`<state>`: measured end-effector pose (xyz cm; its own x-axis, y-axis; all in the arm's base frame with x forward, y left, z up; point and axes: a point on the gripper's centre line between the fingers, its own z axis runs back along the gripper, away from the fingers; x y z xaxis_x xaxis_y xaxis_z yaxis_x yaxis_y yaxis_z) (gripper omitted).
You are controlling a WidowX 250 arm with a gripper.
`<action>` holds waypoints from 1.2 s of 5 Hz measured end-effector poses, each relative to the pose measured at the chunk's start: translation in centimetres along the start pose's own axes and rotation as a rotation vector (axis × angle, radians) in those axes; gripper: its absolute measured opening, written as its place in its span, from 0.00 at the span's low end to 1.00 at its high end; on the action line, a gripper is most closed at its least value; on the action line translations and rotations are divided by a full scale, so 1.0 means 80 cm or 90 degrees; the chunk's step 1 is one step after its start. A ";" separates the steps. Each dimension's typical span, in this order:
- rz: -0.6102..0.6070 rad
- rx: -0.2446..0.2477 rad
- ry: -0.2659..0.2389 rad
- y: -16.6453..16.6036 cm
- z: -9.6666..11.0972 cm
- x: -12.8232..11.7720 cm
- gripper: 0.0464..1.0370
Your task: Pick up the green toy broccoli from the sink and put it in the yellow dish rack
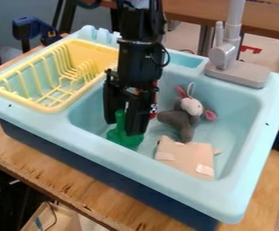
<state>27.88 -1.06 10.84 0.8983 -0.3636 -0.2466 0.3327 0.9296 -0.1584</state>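
The black gripper [123, 126] hangs down inside the left part of the sink basin, at a green object [123, 136]. This object has a narrow upright neck and a wider, rounded lower part. Its neck rises in the midst of the gripper, and its lower part shows beneath. To the right of the gripper lies a grey and white plush toy [183, 113] with pink ears. In front of the plush, a flat beige item [185, 157] with pale patches rests on the basin floor.
The light blue toy sink [259, 153] stands on a wooden table [75, 188]. A yellow dish rack [48, 108] sits at its left, and a grey faucet [225, 55] rises at the back right. Blue clamps are at the far left and right edge.
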 end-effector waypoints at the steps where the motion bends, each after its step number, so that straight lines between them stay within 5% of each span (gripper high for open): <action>1: 0.021 0.007 0.008 0.002 -0.003 -0.002 0.47; 2: 0.028 0.008 0.006 0.003 -0.003 -0.001 0.35; 3: 0.039 0.011 -0.005 0.002 0.002 -0.005 0.35; 5: 0.090 0.059 -0.160 -0.030 0.107 -0.048 0.35; 6: 0.101 0.073 -0.204 -0.039 0.139 -0.059 0.35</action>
<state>25.82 -1.60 23.14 0.9796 -0.1937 0.0544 0.1955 0.9802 -0.0301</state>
